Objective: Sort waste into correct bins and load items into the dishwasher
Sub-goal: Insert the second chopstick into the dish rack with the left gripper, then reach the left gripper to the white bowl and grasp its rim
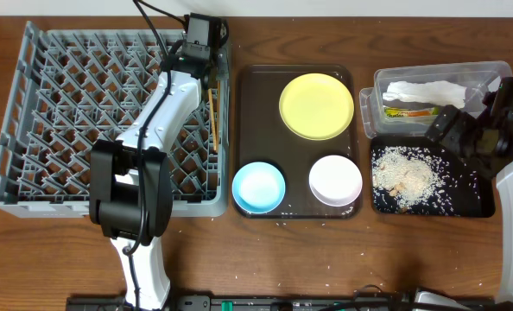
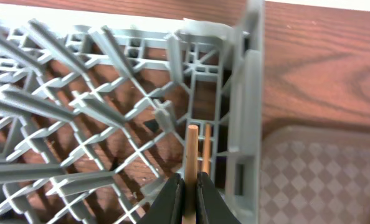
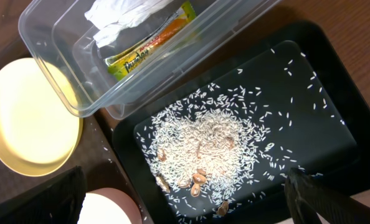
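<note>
My left gripper (image 2: 190, 190) is shut on a wooden chopstick (image 2: 190, 158) at the right edge of the grey dish rack (image 1: 32, 104); the second chopstick (image 2: 206, 149) lies beside it. The chopsticks (image 1: 212, 121) show in the overhead view along the rack's right wall. My right gripper (image 3: 185, 199) is open and empty above the black tray (image 3: 322, 106), which holds rice and food scraps (image 3: 203, 149). The clear tub (image 3: 42, 37) holds the white napkin (image 3: 126, 15) and the green-and-yellow sachet (image 3: 151, 46). The yellow plate (image 1: 316, 105), blue bowl (image 1: 258, 187) and white bowl (image 1: 335, 180) sit on the brown tray (image 1: 252, 86).
Loose rice grains lie scattered in the black tray. The rack (image 2: 247, 93) wall stands right next to the brown tray (image 2: 309, 174). The clear tub (image 1: 429, 73) and black tray (image 1: 472, 203) sit at the far right.
</note>
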Controlling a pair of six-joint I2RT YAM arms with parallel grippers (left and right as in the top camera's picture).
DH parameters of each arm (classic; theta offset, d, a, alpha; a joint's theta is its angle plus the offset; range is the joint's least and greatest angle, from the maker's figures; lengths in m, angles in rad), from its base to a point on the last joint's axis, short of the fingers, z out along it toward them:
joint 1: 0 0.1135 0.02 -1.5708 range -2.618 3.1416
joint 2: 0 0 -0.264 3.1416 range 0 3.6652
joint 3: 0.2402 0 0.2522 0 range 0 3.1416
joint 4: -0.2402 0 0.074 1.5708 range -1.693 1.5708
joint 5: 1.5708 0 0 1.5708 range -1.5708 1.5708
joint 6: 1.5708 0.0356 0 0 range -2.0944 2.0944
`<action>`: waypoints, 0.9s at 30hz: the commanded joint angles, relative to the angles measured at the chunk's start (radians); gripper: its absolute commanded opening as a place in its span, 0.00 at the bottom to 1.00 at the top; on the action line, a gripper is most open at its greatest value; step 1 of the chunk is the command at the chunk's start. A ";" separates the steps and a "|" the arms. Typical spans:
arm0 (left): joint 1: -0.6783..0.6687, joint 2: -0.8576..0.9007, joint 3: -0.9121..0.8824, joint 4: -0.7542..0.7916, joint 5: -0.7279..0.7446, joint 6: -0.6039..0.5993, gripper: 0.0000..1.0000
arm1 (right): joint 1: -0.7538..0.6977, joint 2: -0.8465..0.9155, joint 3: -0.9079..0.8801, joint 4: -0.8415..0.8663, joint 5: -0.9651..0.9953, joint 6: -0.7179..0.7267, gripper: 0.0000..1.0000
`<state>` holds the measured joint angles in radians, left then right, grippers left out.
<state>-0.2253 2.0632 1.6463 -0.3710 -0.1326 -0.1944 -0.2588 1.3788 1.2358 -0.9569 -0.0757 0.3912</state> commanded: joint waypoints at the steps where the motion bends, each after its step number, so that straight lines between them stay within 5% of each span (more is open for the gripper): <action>1: -0.002 -0.014 0.022 -0.011 0.043 0.064 0.14 | -0.009 -0.006 0.009 -0.001 -0.004 0.012 0.99; 5: -0.002 -0.034 0.022 -0.021 0.046 0.063 0.43 | -0.009 -0.006 0.009 -0.001 -0.004 0.012 0.99; 12: -0.008 -0.168 0.022 -0.141 0.067 0.060 0.45 | -0.009 -0.006 0.009 -0.001 -0.004 0.012 0.99; 15: -0.048 -0.270 0.022 -0.344 0.328 0.035 0.45 | -0.009 -0.006 0.009 -0.001 -0.004 0.012 0.99; 18: -0.104 -0.285 0.022 -0.466 0.435 -0.015 0.45 | -0.009 -0.006 0.009 -0.002 -0.004 0.012 0.99; 27: -0.329 -0.270 -0.045 -0.587 0.453 -0.068 0.50 | -0.009 -0.006 0.009 -0.004 -0.004 0.012 0.99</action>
<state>-0.5072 1.7805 1.6337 -0.9623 0.2874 -0.2165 -0.2584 1.3788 1.2354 -0.9607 -0.0757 0.3912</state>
